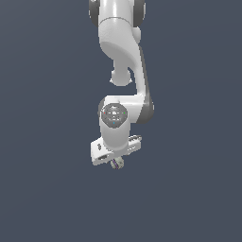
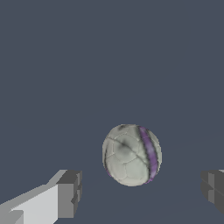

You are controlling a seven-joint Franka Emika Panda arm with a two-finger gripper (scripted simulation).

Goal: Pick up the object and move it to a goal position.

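The pincer (image 2: 142, 190) is spread apart, its 2 fingers (image 2: 70, 192) on either side of the ball (image 2: 131, 154) without touching it.

All I have outside the job itself is the plain dark slate-blue surface (image 1: 42, 189) that fills the exterior view on every side. From here I cannot tell whether it is a table, a floor or only a backdrop. It is one even colour, without edges, seams, marks or shadows that I can make out. On the wrist view the same flat blue-grey surface (image 2: 65, 65) spreads out beyond the hand, equally bare of any texture.
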